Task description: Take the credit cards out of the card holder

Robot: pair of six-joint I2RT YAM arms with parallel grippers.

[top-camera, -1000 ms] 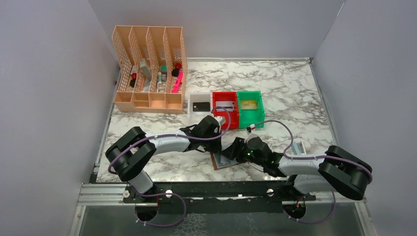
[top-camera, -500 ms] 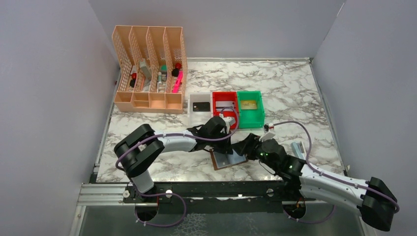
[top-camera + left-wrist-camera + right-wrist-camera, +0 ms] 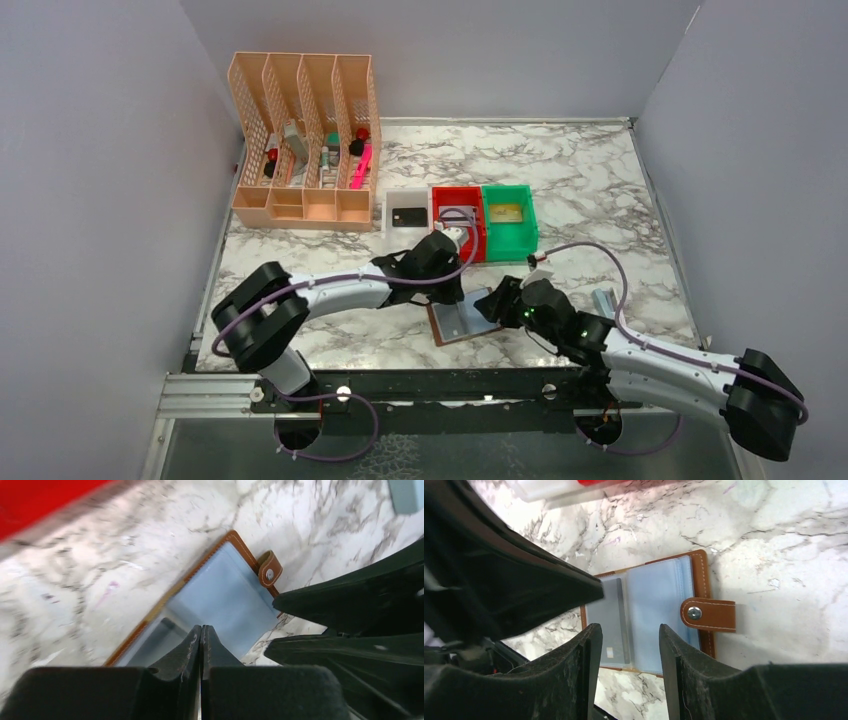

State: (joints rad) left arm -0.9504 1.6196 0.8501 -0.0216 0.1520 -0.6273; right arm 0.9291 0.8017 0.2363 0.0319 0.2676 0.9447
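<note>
The top external view looks steeply down from high behind the near edge, covering the whole marble table (image 3: 600,190). Both wrist views sit close above it, facing down, and share the open card holder (image 3: 462,322).

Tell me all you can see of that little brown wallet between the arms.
The card holder is a small brown leather-looking bifold with pale stitching, lying open and flat on the marble table. Inside are bluish see-through pockets; one shows a grey card. A brown snap tab juts from one edge. Whether the left gripper touches it is unclear.
</note>
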